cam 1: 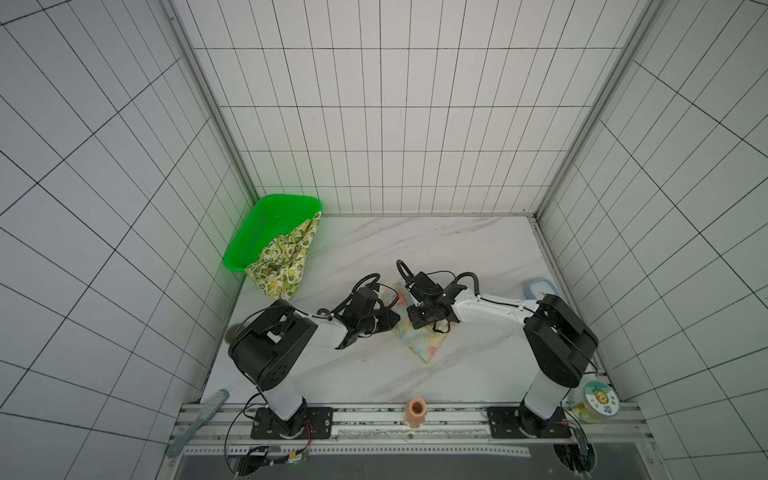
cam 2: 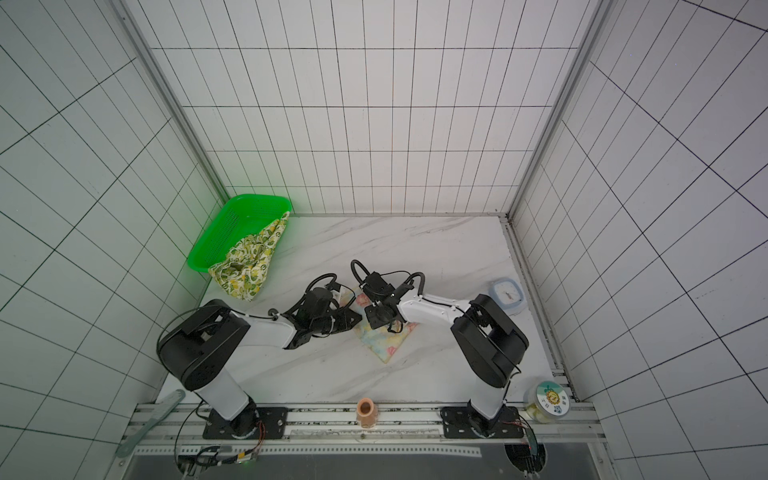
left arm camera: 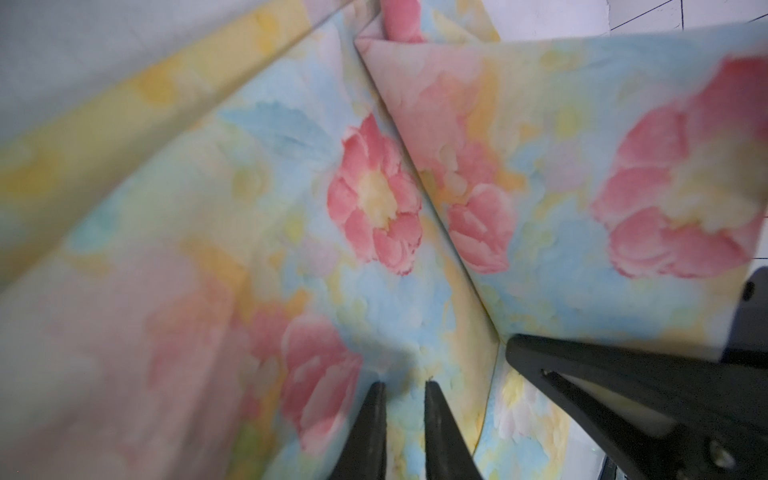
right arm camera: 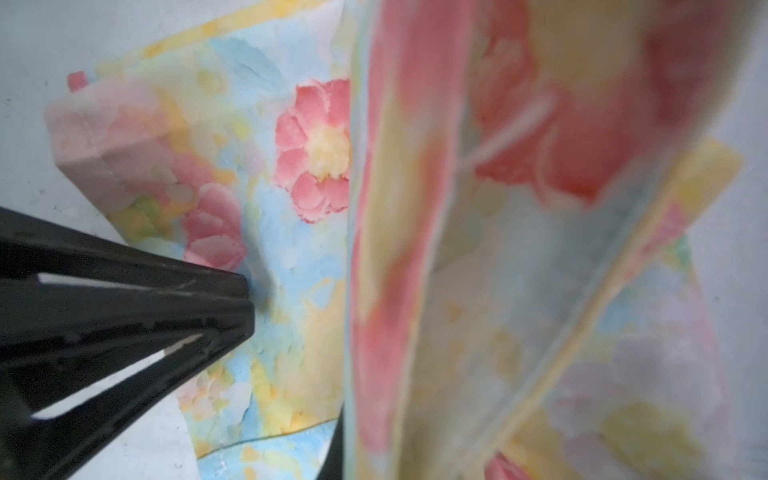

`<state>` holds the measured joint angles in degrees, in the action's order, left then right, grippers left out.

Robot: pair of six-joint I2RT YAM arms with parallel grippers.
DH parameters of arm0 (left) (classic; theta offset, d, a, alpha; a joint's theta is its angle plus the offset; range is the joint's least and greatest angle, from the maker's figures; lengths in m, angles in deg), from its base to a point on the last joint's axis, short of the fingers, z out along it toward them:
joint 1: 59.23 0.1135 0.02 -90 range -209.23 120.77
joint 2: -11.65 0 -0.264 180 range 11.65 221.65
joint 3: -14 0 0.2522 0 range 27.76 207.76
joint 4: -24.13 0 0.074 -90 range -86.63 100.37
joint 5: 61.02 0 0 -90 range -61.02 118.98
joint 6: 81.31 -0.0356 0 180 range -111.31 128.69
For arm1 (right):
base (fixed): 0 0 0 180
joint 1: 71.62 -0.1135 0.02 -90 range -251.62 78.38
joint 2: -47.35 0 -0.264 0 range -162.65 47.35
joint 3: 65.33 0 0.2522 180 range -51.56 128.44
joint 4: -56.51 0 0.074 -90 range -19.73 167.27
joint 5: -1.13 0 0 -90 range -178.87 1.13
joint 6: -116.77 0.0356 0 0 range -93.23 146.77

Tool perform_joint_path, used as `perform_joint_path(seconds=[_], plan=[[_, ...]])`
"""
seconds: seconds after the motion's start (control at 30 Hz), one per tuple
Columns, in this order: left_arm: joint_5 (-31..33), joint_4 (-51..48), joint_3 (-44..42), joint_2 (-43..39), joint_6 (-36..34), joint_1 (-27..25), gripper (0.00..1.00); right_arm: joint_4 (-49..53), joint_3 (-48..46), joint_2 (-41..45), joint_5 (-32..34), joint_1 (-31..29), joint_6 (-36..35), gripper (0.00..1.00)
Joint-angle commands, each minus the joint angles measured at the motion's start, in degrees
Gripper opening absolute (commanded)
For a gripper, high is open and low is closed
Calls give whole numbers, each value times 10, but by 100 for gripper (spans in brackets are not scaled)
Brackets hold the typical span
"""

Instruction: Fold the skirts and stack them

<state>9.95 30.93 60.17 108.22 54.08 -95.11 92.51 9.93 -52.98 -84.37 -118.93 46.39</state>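
Right tool [left arm camera: 519,349] clamps the floral skirt's [left arm camera: 374,195] lifted flap; left tool's [left arm camera: 401,390] grip I cannot tell, and if it slips, the fold skews.

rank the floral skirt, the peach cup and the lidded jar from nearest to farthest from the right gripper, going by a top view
1. floral skirt: mid-table, pinched by the right gripper itself.
2. peach cup: front rail, centre.
3. lidded jar: front right corner.

The left arm [cam 1: 328,328] and right arm [cam 1: 490,309] hide much of the flowered skirt [cam 1: 424,340] in both top views; its near fold [right arm camera: 540,166] is blurred.
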Motion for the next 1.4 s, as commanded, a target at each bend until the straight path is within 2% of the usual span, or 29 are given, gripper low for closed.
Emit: perform_joint_path(seconds=[0.0,0.23,0.27,0.3,0.33,0.47,0.53,0.73,0.93,1.17,1.37], plan=[[29,-25,-13,0,0,2,19,11,5,-16,3,-8,-4,0],[25,7,-43,-83,20,15,19,-4,-3,-31,-6,-9,-1,0],[23,2,-45,-95,21,20,20,-5,-2,-30,-9,-9,0,2],[21,0,-47,-103,23,24,20,-5,-2,-30,-10,-9,1,9],[19,-2,-50,-115,27,31,20,-5,-1,-26,-9,-9,2,21],[4,-5,-60,-143,33,58,20,-6,0,-6,-26,-11,2,43],[0,-8,-64,-152,34,70,20,-8,0,6,-38,-11,2,49],[-8,-23,-63,-175,25,92,20,-11,1,40,-77,-11,13,55],[-4,-40,-61,-190,19,94,20,-18,-6,75,-117,-11,25,57],[-8,-55,-37,-193,4,94,21,-26,-30,120,-120,-1,31,56],[-27,-53,19,-142,-7,76,21,-83,-81,141,-180,52,24,32]])
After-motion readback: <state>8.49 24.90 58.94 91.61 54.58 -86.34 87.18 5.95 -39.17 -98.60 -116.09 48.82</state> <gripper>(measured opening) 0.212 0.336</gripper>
